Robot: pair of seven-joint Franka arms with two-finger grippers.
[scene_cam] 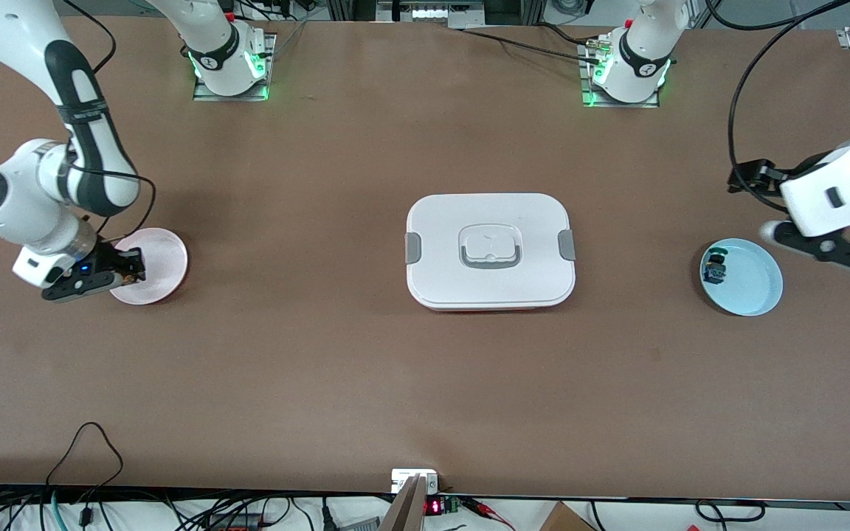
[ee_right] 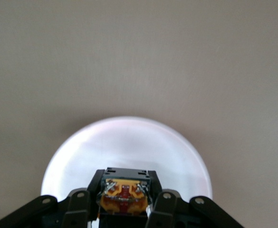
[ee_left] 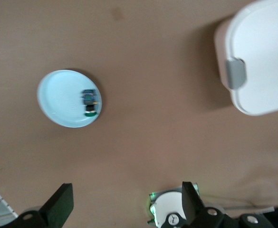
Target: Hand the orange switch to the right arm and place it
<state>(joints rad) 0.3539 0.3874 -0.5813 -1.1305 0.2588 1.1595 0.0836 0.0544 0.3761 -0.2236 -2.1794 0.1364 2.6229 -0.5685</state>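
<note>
The orange switch (ee_right: 124,195) sits clamped in my right gripper (ee_right: 125,183), its tan-orange terminal block facing the wrist camera. In the front view the right gripper (scene_cam: 128,271) hangs low over the edge of a pink plate (scene_cam: 159,254) at the right arm's end of the table. The right wrist view shows the pink plate (ee_right: 129,142) just under the held switch. My left gripper (scene_cam: 755,206) is open and holds nothing; it hangs over bare table beside a light blue plate (scene_cam: 757,284). The left wrist view shows the left gripper (ee_left: 125,194) with its fingers wide apart.
A small blue-and-green switch (scene_cam: 715,269) lies in the light blue plate (ee_left: 58,97), near its rim. A white lidded box (scene_cam: 432,221) with grey clips stands in the middle of the table. Cables run along the table edge nearest the front camera.
</note>
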